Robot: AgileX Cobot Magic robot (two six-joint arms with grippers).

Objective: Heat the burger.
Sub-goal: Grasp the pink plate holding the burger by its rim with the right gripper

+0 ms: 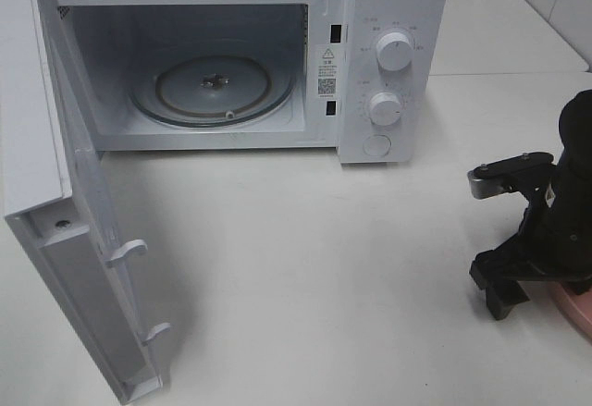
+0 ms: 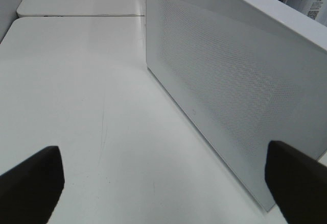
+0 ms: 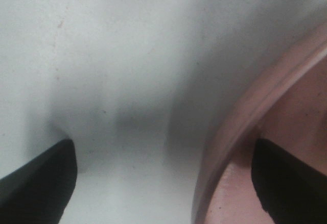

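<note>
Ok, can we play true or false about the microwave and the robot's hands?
1. The microwave door is swung open. True.
2. A burger sits on the glass turntable. False: the turntable has nothing on it, and no burger shows in any view.
3. The right gripper is open, one finger on each side of the pink plate's rim. True.
4. The left gripper is squeezing the door. False: the left gripper is wide open and holds nothing.
5. The microwave has one knob. False: it has two round knobs.
</note>
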